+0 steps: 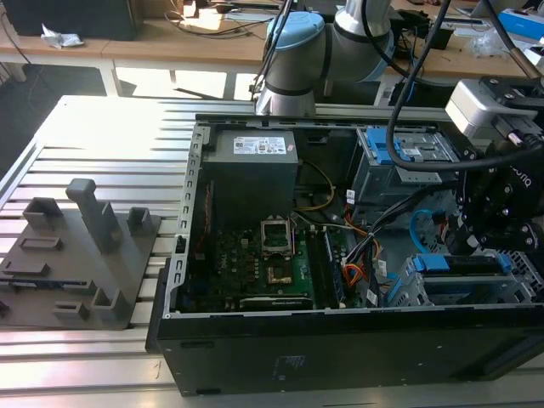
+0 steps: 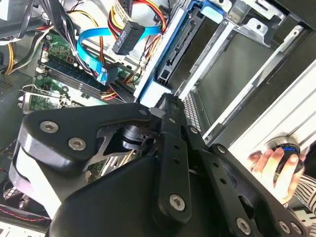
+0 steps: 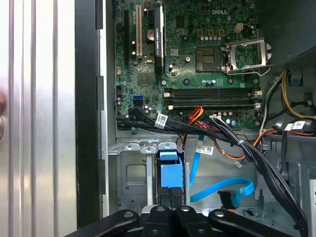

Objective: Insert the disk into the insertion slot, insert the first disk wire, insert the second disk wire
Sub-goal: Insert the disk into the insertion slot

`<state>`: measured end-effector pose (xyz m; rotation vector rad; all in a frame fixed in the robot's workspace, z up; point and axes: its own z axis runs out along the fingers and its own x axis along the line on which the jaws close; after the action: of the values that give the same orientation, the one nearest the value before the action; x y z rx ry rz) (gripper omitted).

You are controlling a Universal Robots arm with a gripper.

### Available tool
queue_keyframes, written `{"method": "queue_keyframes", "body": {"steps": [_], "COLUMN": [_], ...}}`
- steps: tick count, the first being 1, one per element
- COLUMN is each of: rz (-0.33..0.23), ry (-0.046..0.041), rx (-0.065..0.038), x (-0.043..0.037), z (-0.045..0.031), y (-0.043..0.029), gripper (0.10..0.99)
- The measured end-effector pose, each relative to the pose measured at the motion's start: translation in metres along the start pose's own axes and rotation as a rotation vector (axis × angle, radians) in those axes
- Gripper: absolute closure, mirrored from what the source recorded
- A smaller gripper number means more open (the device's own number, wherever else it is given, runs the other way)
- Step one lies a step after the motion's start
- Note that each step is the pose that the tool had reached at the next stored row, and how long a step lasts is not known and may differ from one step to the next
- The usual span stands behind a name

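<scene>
The disk (image 1: 463, 265), edged by its blue caddy, stands on edge inside the insertion slot (image 1: 518, 285), the perforated silver cage at the exterior view's lower right. My gripper (image 1: 486, 242) hangs right above it. In the first wrist view the fingers (image 3: 161, 213) sit close together over the disk's blue end (image 3: 170, 174), with the slot's wall (image 3: 132, 174) beside it. In the second wrist view the gripper (image 2: 166, 101) meets the disk's blue-framed edge (image 2: 170, 59). A loose blue flat wire (image 3: 224, 189) curls near the slot, and a black plug (image 2: 129, 37) on coloured wires hangs free.
The open computer case (image 1: 255, 336) holds a green motherboard (image 1: 255, 259), a grey power-supply box (image 1: 251, 166) and a metal bay with a blue latch (image 1: 399, 146). A grey fixture plate (image 1: 81, 255) lies on the slatted table. A person's hand (image 2: 271, 165) rests beyond the case.
</scene>
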<state>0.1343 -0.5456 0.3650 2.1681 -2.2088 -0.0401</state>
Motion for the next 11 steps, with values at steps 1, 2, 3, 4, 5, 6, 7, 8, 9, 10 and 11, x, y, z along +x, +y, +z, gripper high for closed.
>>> {"method": "queue_keyframes", "body": {"steps": [1,2,3,4,5,6,7,8,9,10,11], "rz": [0.000,0.000,0.000,0.000,0.000,0.000,0.000,0.000,0.000,0.000,0.000], "ry": [0.0006,0.0010,0.0012,0.0017,0.0018,0.0019,0.0019,0.0018,0.0018,0.0019,0.0019], "rx": [0.000,0.000,0.000,0.000,0.000,0.000,0.000,0.000,0.000,0.000,-0.001], "x": [0.0000,0.0000,0.0000,0.0000,0.0000,0.0000,-0.0001,-0.0001,-0.0004,-0.0013,-0.0025], "z": [0.0000,0.0000,0.0000,0.0000,0.0000,0.0000,0.0000,0.0000,-0.0001,-0.0003,-0.0005], "y": [0.0000,0.0000,0.0000,0.0000,0.0000,-0.0001,-0.0012,-0.0028,-0.0045,-0.0081,-0.0117], "gripper": [0.980,0.980,0.980,0.980,0.980,0.980,0.980,0.980,0.980,0.980,0.980]}}
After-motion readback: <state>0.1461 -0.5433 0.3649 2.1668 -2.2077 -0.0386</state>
